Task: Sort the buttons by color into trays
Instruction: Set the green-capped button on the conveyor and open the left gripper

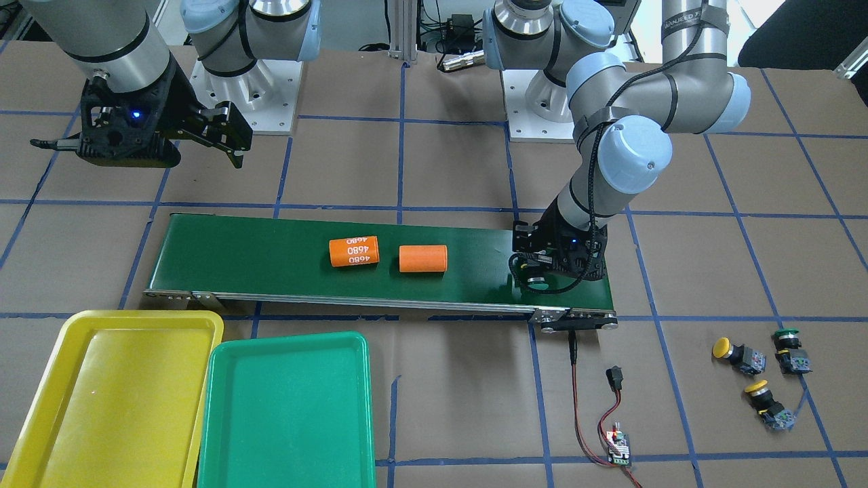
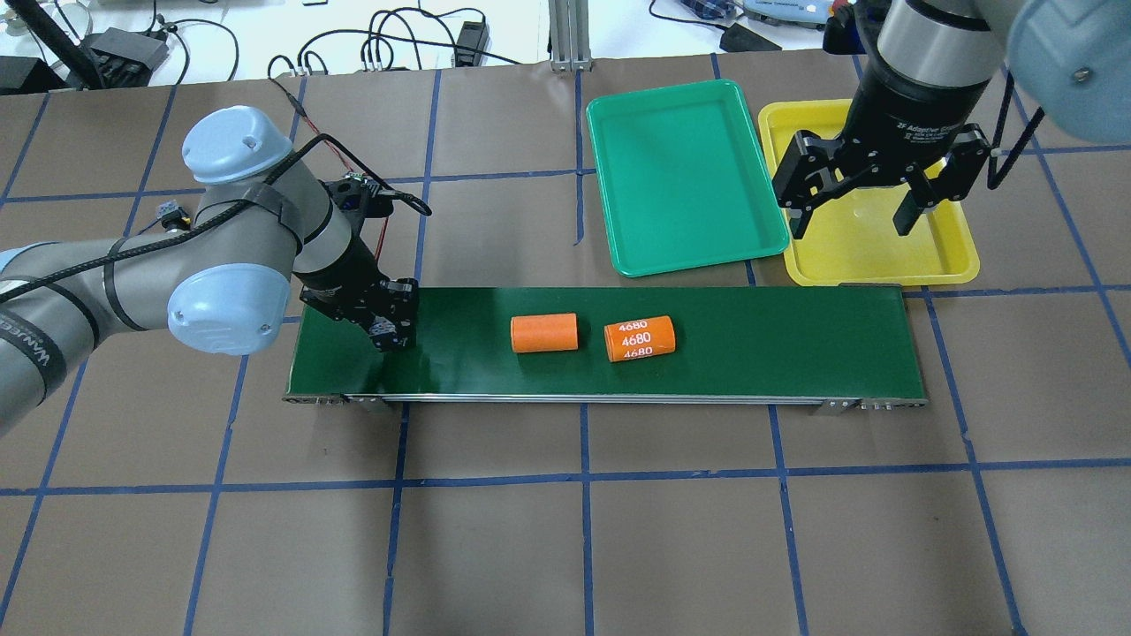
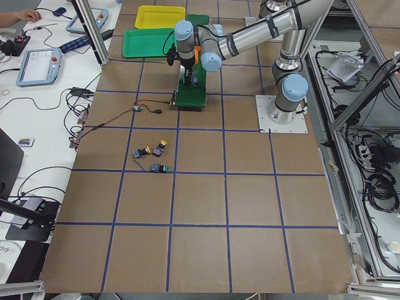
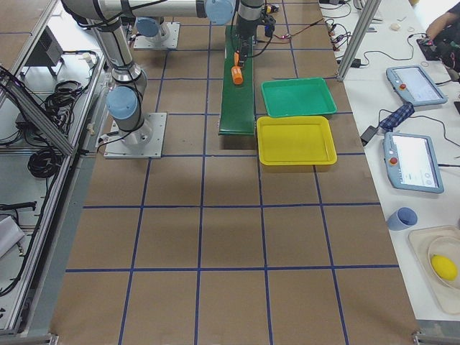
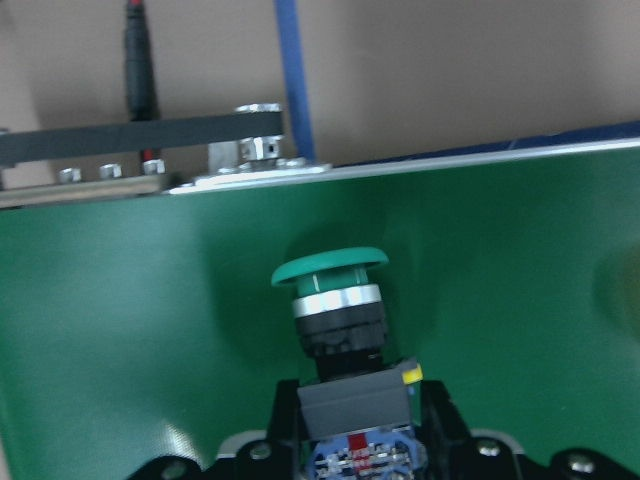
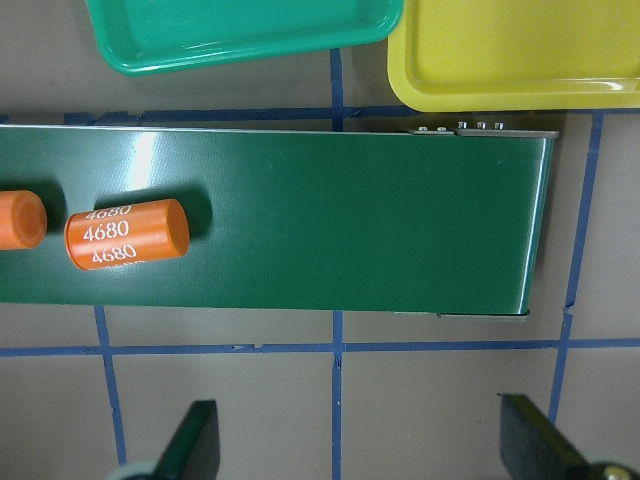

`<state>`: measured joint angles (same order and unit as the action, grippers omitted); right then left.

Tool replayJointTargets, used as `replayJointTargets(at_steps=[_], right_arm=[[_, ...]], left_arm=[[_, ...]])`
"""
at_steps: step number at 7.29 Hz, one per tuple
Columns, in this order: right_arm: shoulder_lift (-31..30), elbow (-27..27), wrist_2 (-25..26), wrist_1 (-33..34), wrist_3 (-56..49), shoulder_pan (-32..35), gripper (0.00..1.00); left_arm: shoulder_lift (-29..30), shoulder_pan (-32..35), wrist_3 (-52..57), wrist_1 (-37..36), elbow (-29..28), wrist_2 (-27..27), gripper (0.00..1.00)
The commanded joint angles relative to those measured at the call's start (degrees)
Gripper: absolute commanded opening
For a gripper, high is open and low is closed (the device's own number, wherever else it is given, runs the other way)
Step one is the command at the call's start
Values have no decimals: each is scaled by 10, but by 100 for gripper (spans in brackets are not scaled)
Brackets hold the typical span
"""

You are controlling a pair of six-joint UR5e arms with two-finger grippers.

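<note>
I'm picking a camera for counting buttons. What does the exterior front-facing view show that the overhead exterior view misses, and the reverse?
Only front-facing: three loose buttons on the table, two yellow-capped and one green-capped, plus the green cap of the button under the left pincer.
Only overhead: the right pincer plainly open, overlapping the yellow tray in the picture.
Both: the conveyor belt, two orange cylinders, the green tray and the yellow one, both arms.

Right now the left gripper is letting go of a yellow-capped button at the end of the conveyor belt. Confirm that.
Wrong colour. The left gripper is letting go of a green-capped button at the end of the conveyor belt, as the left wrist view shows.
</note>
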<state>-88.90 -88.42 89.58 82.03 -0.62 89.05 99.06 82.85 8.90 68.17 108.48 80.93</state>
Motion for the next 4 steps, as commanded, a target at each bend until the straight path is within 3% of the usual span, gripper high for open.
replayJointTargets(at_steps=[1,3,4], right_arm=[[0,0,1,1,0,2,100],[0,0,1,2,0,1,100],[0,0,2,1,-1,2,100]], left_arm=[[49,-115,47,81,-120,0,100],[137,-166,81,75,-213,53,100],[177,-204,109,62,-243,53,100]])
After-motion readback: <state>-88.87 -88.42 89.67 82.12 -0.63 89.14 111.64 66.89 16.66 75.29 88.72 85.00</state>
